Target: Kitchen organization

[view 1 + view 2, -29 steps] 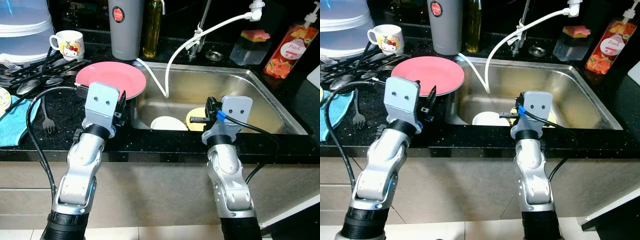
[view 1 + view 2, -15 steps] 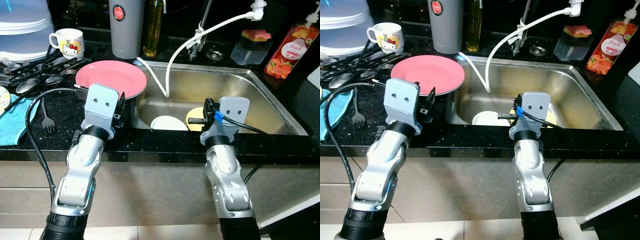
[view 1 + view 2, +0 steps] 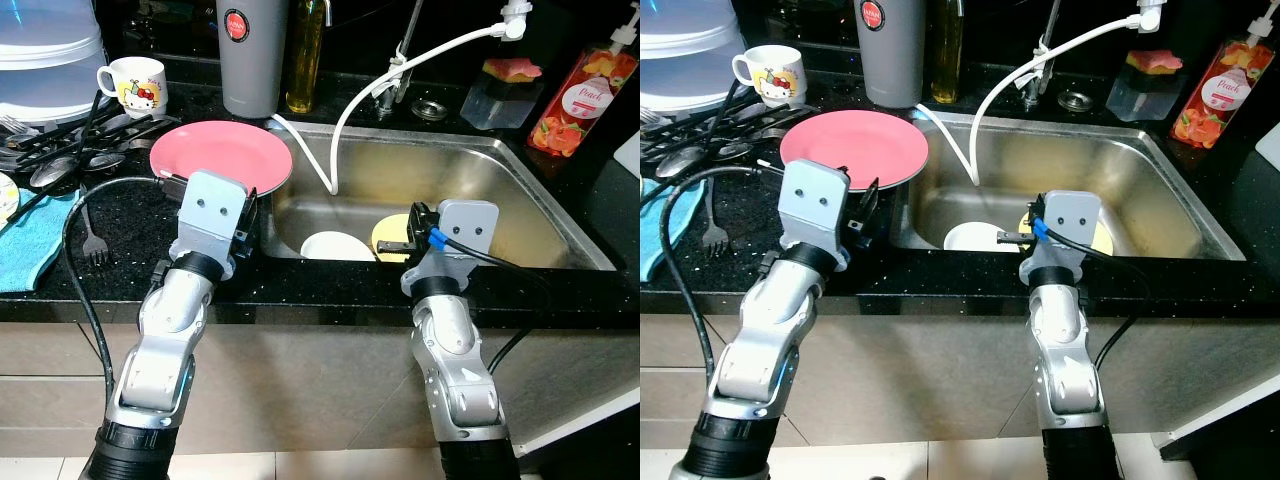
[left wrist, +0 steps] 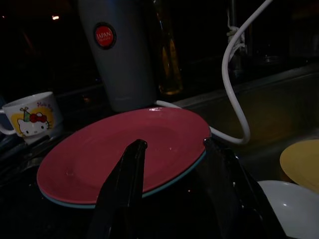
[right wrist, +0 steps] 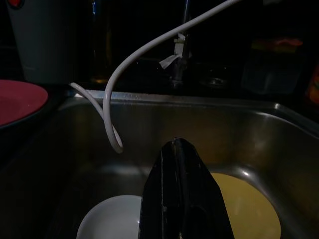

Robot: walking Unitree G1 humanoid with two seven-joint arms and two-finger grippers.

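A pink plate (image 3: 222, 157) lies on the black counter beside the steel sink (image 3: 520, 200). In the basin rest a white dish (image 3: 337, 246) and a yellow plate (image 3: 390, 230). My left gripper (image 4: 174, 143) is open just short of the pink plate's near rim, its fingers (image 3: 245, 212) over the counter edge. My right gripper (image 5: 174, 145) is shut and holds nothing. Its fingertips (image 3: 393, 241) hover at the sink's front edge above the yellow plate and white dish.
A white hose (image 3: 338, 125) hangs from the tap into the sink. Behind the plate stand a grey flask (image 3: 252, 55), an oil bottle (image 3: 305, 55) and a cartoon mug (image 3: 133, 83). Cutlery (image 3: 60, 150), a fork (image 3: 95, 240) and a blue cloth (image 3: 30, 240) lie at left; a soap bottle (image 3: 584, 95) at right.
My left gripper has shifted slightly right, toward the sink's corner. The right arm has barely moved.
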